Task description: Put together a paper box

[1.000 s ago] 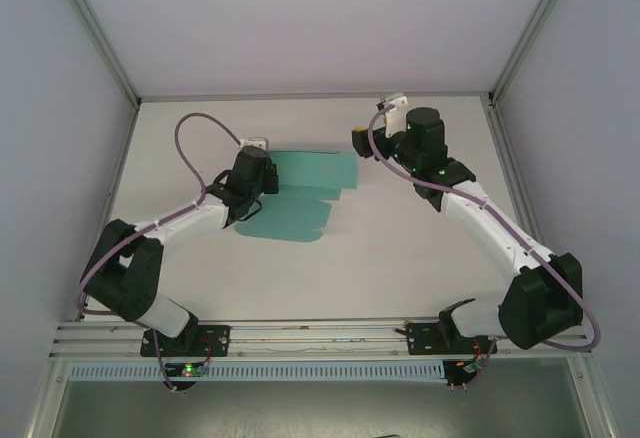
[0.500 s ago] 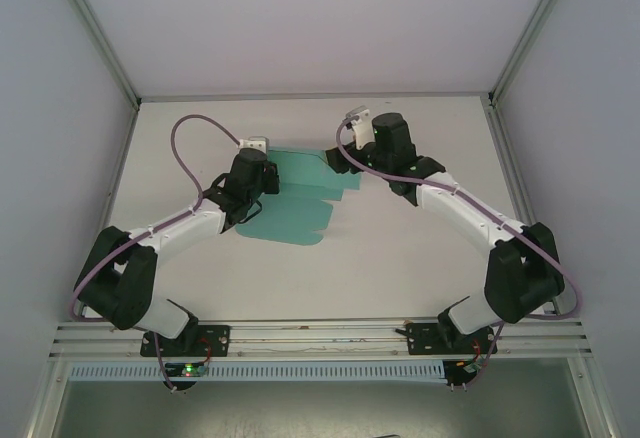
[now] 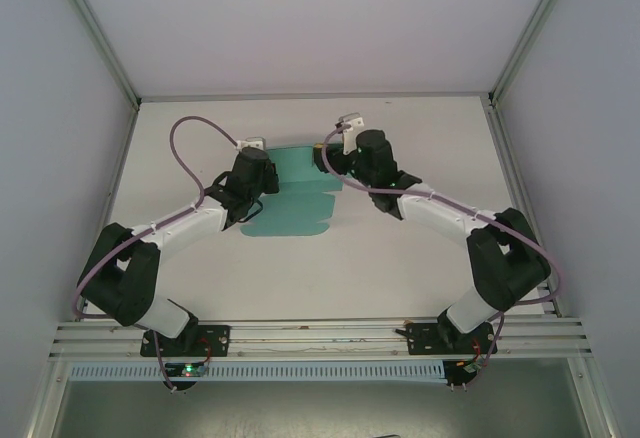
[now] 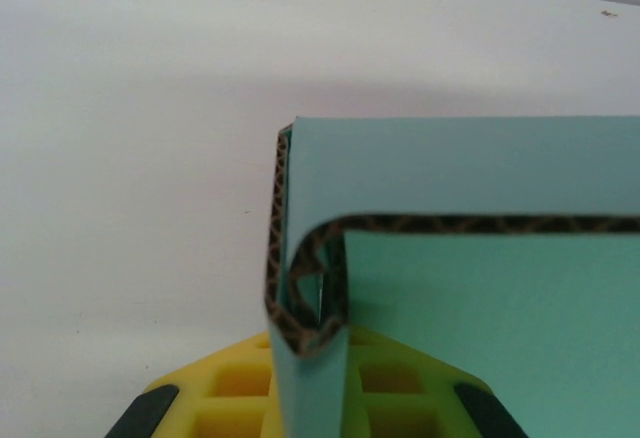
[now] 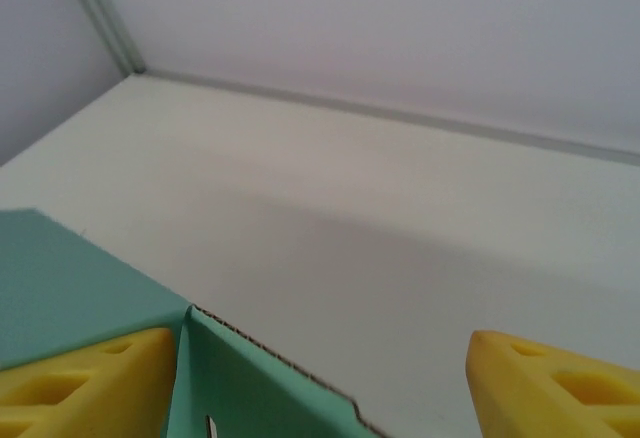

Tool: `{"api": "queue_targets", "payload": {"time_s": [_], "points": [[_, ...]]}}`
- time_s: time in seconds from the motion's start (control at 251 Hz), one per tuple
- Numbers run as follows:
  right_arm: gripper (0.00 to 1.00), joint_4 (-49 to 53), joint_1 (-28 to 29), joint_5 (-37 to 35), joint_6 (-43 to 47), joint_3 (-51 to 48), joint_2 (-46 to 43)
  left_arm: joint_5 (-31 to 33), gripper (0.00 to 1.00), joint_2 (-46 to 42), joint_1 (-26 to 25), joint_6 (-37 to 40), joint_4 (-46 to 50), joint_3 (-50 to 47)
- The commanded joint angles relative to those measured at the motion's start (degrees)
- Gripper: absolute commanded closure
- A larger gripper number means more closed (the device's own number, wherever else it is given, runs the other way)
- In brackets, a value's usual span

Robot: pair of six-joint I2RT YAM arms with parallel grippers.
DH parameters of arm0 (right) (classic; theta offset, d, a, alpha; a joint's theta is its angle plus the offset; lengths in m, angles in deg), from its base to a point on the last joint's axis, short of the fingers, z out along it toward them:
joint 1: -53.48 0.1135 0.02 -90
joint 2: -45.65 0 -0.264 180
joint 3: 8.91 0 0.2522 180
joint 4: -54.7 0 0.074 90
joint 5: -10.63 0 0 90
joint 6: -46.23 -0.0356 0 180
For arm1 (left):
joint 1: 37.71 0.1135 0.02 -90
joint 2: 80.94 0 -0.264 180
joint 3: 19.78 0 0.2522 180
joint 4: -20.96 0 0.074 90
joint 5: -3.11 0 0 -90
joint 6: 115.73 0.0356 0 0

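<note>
Your paper box (image 3: 295, 206) lies on the white table (image 3: 400, 248) as a partly folded teal-green die-cut sheet. Much of it is folded up off the table, with rounded flaps along its near edge and a straight strip along its far edge.

Your left gripper (image 3: 258, 186) sits at the sheet's left edge, jaws together and clamped on the card. In the left wrist view the left gripper (image 4: 310, 388) has its yellow fingers (image 4: 235, 398) pinching a flap of the paper box (image 4: 500, 328) that is folded over on itself. The brown corrugated core shows along the cut edge, curling round at the corner of the fold, and one layer stands up behind the other. Beyond the fold there is bare table (image 4: 130, 158).

Your right gripper (image 3: 322, 161) is at the sheet's far right corner, jaws standing well apart. From the right wrist, the right gripper (image 5: 320, 398) has one yellow pad (image 5: 80, 378) just beside a raised teal flap of the paper box (image 5: 230, 388), so close that you cannot tell whether they touch. The other pad is well clear of the card, over the table (image 5: 350, 218). The flap's cut edge runs between the two pads, nearer the first, and nothing is pinched.

The two grippers flank the far strip of the sheet, the left one on its left end and the right one on its right end.
</note>
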Motion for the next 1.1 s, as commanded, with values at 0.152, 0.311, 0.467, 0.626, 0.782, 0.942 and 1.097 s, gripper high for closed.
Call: {"api": "queue_targets", "payload": {"time_s": [0.152, 0.311, 0.467, 0.626, 0.782, 0.942, 1.097], "points": [[0.20, -18.3, 7.5, -23.0, -4.4, -6.1, 1.4, -2.2, 1.00, -1.7, -3.9, -2.5, -2.7, 3.7], [0.19, -17.5, 6.8, -19.6, -1.6, -10.2, -3.2, 1.6, 1.00, -2.8, -3.9, -2.9, -0.8, 3.6], [0.09, -4.0, 5.3, -13.5, 2.5, -12.7, -13.1, 5.8, 1.00, -3.5, -3.8, -3.3, 1.2, 3.2], [0.02, 10.6, 0.3, -3.6, 2.2, -17.3, -24.1, 4.7, 1.00, -4.6, -3.8, -1.5, 1.4, 3.1], [0.01, 21.4, -2.4, 0.0, 3.3, -21.3, -31.8, 1.8, 1.00, -6.0, -3.8, 0.3, 0.7, 2.3], [0.01, 20.5, -4.1, -2.2, 2.0, -25.1, -34.5, -1.3, 1.00, -7.0, -3.8, -0.3, -0.2, 0.5], [0.02, 17.2, -5.6, 0.2, 1.7, -25.1, -32.6, -4.3, 1.00, -7.7, -3.8, 0.3, -1.7, -1.3]]}}
